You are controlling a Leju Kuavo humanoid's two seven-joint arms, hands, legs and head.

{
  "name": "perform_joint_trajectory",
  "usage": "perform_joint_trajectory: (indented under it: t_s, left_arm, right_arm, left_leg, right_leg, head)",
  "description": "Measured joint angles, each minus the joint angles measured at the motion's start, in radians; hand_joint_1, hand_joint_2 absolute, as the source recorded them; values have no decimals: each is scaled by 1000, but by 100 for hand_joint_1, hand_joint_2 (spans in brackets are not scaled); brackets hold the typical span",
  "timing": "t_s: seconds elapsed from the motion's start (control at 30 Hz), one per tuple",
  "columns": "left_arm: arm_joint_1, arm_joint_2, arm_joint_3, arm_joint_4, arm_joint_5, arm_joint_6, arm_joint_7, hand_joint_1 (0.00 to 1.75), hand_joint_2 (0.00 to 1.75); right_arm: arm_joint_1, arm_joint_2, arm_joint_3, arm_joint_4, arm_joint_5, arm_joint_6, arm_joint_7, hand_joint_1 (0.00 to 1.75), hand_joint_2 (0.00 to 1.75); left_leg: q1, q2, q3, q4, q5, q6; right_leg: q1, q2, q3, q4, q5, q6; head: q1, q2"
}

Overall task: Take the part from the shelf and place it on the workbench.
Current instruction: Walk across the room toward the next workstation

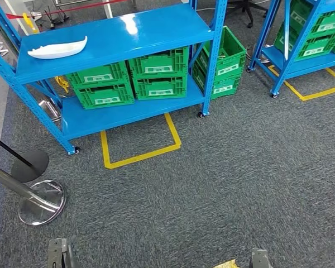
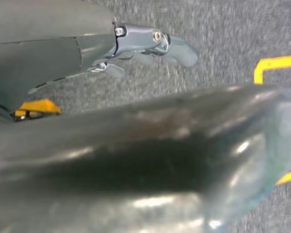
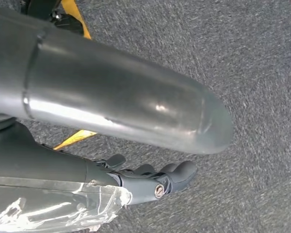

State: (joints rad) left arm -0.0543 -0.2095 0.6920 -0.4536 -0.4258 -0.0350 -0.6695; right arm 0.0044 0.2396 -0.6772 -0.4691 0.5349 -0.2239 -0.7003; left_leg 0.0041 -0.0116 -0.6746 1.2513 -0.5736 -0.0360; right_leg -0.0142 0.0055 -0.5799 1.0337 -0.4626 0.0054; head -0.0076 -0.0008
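A white part (image 1: 58,49) is seen on a blue shelf (image 1: 115,33), green crates (image 1: 159,72) beneath, yellow tape (image 1: 136,157) on grey carpet (image 1: 242,178).

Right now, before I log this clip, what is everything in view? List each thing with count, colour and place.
part: one, white, long and curved, lying on the top shelf of the near rack, toward its left end.
shelf racks: two, blue; one ahead, the other at the far right.
crates: several, green, white-labelled; four on the near rack's lower shelf, a stack on the floor behind its right post, more in the far rack.
floor tape: yellow outlines on the grey carpet by each rack.
barrier posts: two, one silver base, one black base, at left.
left hand: grey, hanging over carpet, fingers extended, holding nothing.
right hand: grey, hanging over carpet, holding nothing.
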Motion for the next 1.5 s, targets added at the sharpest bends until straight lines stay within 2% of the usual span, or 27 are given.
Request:
perform_joint_trajectory:
  t_s: [0.03, 0.07, 0.13, 0.2, 0.3, 0.37, 0.4, 0.47, 0.5, 0.53, 0.57, 0.6, 0.63, 0.7, 0.73, 0.87, 0.93, 1.0, 1.03, 1.07, 1.1, 1.17, 1.2, 1.27, 1.37, 1.43, 1.5]
  left_arm:
    - [2, 0, 0, 0, 0, 0, 0, 0, 0]
    - [3, 0, 0, 0, 0, 0, 0, 0, 0]
    - [3, 0, 0, 0, 0, 1, 0, 0, 0]
    - [0, 0, 0, 0, 0, 1, 0, 0, 0]
    - [0, 0, 0, 0, -1, 1, 0, 0, 0]
    - [1, 0, 0, 0, 0, 2, 0, 0, 0]
    - [1, 0, 1, -1, 0, 2, 0, 0, 0]
    - [1, -1, 2, -1, 0, 1, 0, 0, 0]
    - [2, -1, 2, -1, 0, 1, 0, 0, 0]
    - [3, -1, 2, -1, 0, 0, 0, 0, 0]
    - [4, -1, 2, -1, 0, 0, 0, 0, 0]
    - [4, -1, 2, -1, 0, 0, 0, 0, 0]
    - [4, -2, 2, -1, 0, 0, 0, 0, 0]
    - [3, -2, 2, -1, -1, 0, 0, 0, 0]
    - [3, -3, 2, -1, -2, 0, 0, 0, 0]
    - [0, -8, 0, -2, -9, 2, -1, 0, 0]
    - [-2, -10, 0, -2, -10, 2, -1, 0, 0]
    - [-2, -13, -1, -2, -10, 3, -2, 0, 0]
    - [-1, -14, -1, -2, -10, 3, -2, 0, 0]
    - [1, -15, -1, -2, -10, 3, -2, 0, 0]
    - [1, -16, 0, -2, -10, 3, -2, 0, 0]
    - [1, -18, -1, -2, -10, 6, -2, 0, 0]
    - [0, -19, -1, -2, -10, 8, -2, 0, 0]
    - [-3, -22, -1, -2, -10, 10, -1, 0, 0]
    - [-1, -26, -1, -3, -10, 10, -1, 0, 0]
    - [-1, -28, -1, -3, -10, 10, -1, 0, 0]
    - [-2, -30, -1, -3, -10, 10, -2, 0, 0]
  right_arm:
    - [0, 0, 0, 0, 0, 0, 0, 0, 0]
    - [1, 0, -1, 0, 0, 0, 0, 0, 0]
    - [1, 0, -1, 0, 0, 0, 0, 0, 0]
    - [0, 1, -1, 0, 0, 0, 0, 0, 0]
    - [-2, 1, -1, 0, -1, 0, 0, 0, 0]
    - [-3, 1, -1, -1, -1, 1, 0, 0, 0]
    - [-4, 1, -1, -1, -2, 1, 0, 0, 0]
    - [-3, 1, -1, -1, -2, 1, 0, 0, 0]
    - [-1, 1, -1, -1, -2, 1, 0, 0, 0]
    - [0, 1, -1, -1, -2, 1, 0, 0, 0]
    - [0, 1, -1, -1, -3, 1, 0, 0, 0]
    - [1, 1, -1, -1, -3, 1, 0, 0, 0]
    - [1, 1, -1, -1, -4, 1, 0, 0, 0]
    - [0, 1, -1, -1, -6, 3, 0, 0, 0]
    - [0, 1, 0, -1, -8, 6, 0, 0, 0]
    - [10, -2, -2, -8, -17, 26, 0, 0, 0]
    - [13, -3, -2, -13, -19, 32, 0, 0, 0]
    - [14, -4, -2, -14, -20, 34, 0, 0, 0]
    - [16, -5, -2, -15, -21, 35, 0, 0, 0]
    - [18, -6, -3, -15, -21, 35, 0, 0, 0]
    - [19, -7, -3, -15, -21, 36, 0, 0, 0]
    - [20, -8, -4, -15, -21, 37, 0, 0, 0]
    - [19, -8, -4, -15, -21, 37, 0, 0, 0]
    - [19, -8, -5, -15, -21, 38, 0, 0, 0]
    - [17, -9, -5, -17, -21, 38, 0, 0, 0]
    - [16, -10, -5, -20, -21, 38, 0, 0, 0]
    - [18, -11, -5, -20, -21, 38, 0, 0, 0]
  left_leg:
    - [1, 0, -22, 21, 11, 0]
    - [1, 0, -26, 7, 39, 1]
    - [1, 1, 9, -103, 126, 8]
    - [-1, 4, 53, -208, 168, 15]
    - [-3, 4, 71, -245, 154, 28]
    - [0, 3, 80, -252, 150, 40]
    - [2, 3, 86, -255, 148, 46]
    - [1, 3, 95, -255, 139, 55]
    - [0, 2, 101, -255, 134, 57]
    - [0, 2, 107, -255, 128, 58]
    - [-1, 0, 116, -255, 122, 56]
    - [0, -1, 127, -255, 114, 54]
    - [0, -2, 138, -255, 106, 51]
    - [-4, -3, 153, -253, 90, 41]
    - [-6, -3, 156, -252, 85, 36]
    - [-4, -3, 155, -241, 68, 19]
    - [-3, -1, 108, -152, 28, 9]
    - [0, 0, 22, -15, -13, 2]
    - [1, 0, -12, 28, -13, 1]
    - [1, 0, -28, 36, 8, 2]
    - [1, 0, -25, 5, 48, 4]
    - [-1, 1, 15, -119, 140, 13]
    - [-2, 2, 38, -178, 161, 18]
    - [-5, 3, 61, -232, 160, 24]
    - [-3, 1, 75, -247, 150, 38]
    - [1, 2, 89, -254, 145, 51]
    - [0, 2, 100, -254, 134, 58]
  right_leg:
    - [0, 1, 5, 0, -5, 0]
    - [0, 2, 12, 0, -10, 0]
    - [0, 3, 30, -1, -22, 5]
    - [4, 4, 39, 0, -35, 15]
    - [7, 3, 40, -7, -46, 32]
    - [6, 1, 35, 15, -61, 43]
    - [6, 0, 17, 56, -81, 47]
    - [5, 0, -54, 186, -135, 51]
    - [5, 0, -93, 247, -152, 52]
    - [5, 0, -119, 279, -150, 53]
    - [5, 0, -128, 272, -125, 53]
    - [4, 0, -116, 227, -83, 53]
    - [3, 0, -92, 158, -35, 53]
    - [3, 1, -41, 44, 18, 47]
    - [4, 3, -28, 19, 22, 42]
    - [3, 5, -18, 9, 11, 16]
    - [0, 3, -9, 5, 5, 6]
    - [0, 2, 0, 4, -4, 0]
    - [0, 3, 5, 4, -9, -1]
    - [0, 4, 13, 4, -14, 0]
    - [0, 6, 22, 4, -21, 1]
    - [1, 7, 41, 4, -36, 7]
    - [3, 8, 46, 4, -44, 12]
    - [6, 8, 47, 0, -55, 24]
    - [5, 4, 55, 1, -67, 42]
    - [4, 3, 21, 79, -105, 51]
    - [4, 2, -61, 216, -155, 56]
  head:
    - [0, 0]
    - [0, 0]
    - [-1, 0]
    - [0, 0]
    - [2, 0]
    - [4, 0]
    - [6, 0]
    - [9, 0]
    - [9, 0]
    - [9, 0]
    - [10, 0]
    - [9, 0]
    - [10, 0]
    - [11, 0]
    - [11, 0]
    - [7, 0]
    - [3, 0]
    - [1, 0]
    - [1, 0]
    - [1, 0]
    - [1, 0]
    - [1, 0]
    - [1, 0]
    - [2, 0]
    - [5, 0]
    - [10, 0]
    - [14, 0]
